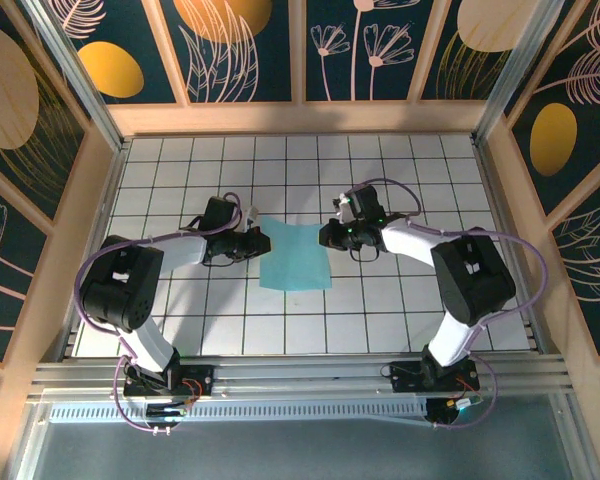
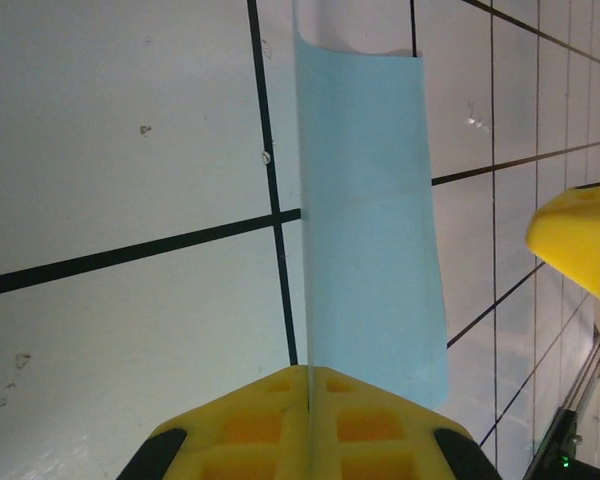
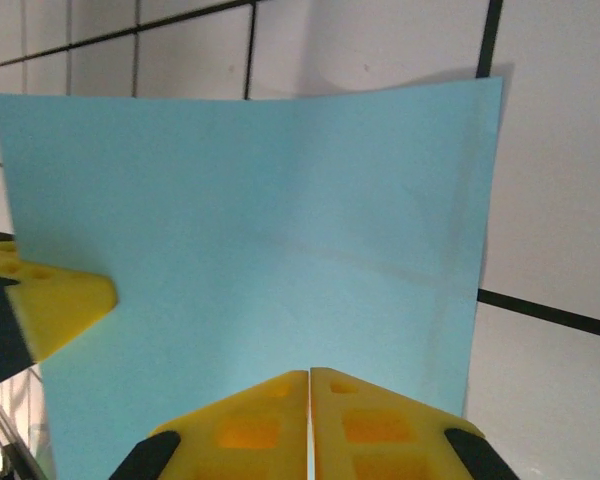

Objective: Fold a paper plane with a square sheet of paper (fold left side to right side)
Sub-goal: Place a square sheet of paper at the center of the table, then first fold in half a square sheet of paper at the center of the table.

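Right now I'm looking at the square sheet of paper (image 1: 295, 257) lying open near the middle of the worktop (image 1: 400, 320), between the two arms. The left fingers (image 2: 245, 430) are pressing together and pinching its left edge, which is standing up off the tiles. The right fingers (image 3: 240, 430) are pressing together too, and seem to be nipping the opposite edge. I'm seeing no sharp crease, only a gentle bow, so I'm judging the job as barely starting: the left-over-right fold is waiting, and every later fold after it.
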Available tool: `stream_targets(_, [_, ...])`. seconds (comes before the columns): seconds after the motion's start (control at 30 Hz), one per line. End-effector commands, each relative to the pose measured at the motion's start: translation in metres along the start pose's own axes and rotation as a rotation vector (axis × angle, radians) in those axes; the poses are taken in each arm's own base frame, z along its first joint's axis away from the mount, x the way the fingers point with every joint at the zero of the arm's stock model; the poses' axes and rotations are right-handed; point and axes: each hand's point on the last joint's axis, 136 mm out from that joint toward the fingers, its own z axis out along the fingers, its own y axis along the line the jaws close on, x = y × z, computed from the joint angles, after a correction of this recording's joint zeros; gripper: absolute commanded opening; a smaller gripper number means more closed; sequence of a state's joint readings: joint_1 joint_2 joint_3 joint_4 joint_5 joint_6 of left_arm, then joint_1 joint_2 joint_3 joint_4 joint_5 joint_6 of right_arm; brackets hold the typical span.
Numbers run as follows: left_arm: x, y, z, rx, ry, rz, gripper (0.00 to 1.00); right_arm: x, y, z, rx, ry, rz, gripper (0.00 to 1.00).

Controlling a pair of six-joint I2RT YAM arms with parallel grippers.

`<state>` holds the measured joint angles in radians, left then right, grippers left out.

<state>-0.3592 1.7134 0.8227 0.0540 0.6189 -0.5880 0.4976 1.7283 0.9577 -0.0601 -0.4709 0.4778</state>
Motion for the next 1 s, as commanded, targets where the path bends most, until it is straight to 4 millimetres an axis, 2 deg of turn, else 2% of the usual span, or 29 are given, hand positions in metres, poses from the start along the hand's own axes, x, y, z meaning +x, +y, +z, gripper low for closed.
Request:
stream_targets(0.0, [0.003, 0.004, 0.004, -0.016, 0.035, 0.004, 0.0, 0.004, -0.003, 0.01, 0.028, 0.032, 0.013, 0.09])
stream_targets(0.2, [0.001, 0.001, 0.003, -0.008, 0.038, 0.014, 0.0, 0.021, -0.024, 0.022, 0.118, 0.092, 0.034, 0.1])
stream_targets(0.27, [0.0, -0.001, 0.002, -0.005, 0.036, 0.015, 0.06, 0.027, -0.032, 0.024, 0.154, 0.111, 0.041, 0.1])
stream_targets(0.43, [-0.005, -0.017, -0.002, 0.042, 0.035, 0.023, 0.31, 0.04, -0.044, 0.028, 0.202, 0.148, 0.042, 0.12])
stream_targets(0.57, [-0.004, -0.029, -0.003, 0.073, 0.057, 0.032, 0.43, 0.045, -0.051, 0.028, 0.224, 0.149, 0.054, 0.15])
stream_targets(0.6, [-0.007, -0.04, -0.01, 0.096, 0.045, 0.05, 0.45, 0.045, -0.052, 0.028, 0.226, 0.147, 0.054, 0.17])
stream_targets(0.77, [-0.006, -0.063, -0.009, 0.148, 0.061, 0.071, 0.52, 0.042, -0.049, 0.027, 0.213, 0.127, 0.05, 0.21])
stream_targets(0.97, [0.0, -0.085, 0.002, 0.195, 0.081, 0.092, 0.6, 0.044, -0.048, 0.027, 0.199, 0.126, 0.057, 0.21])
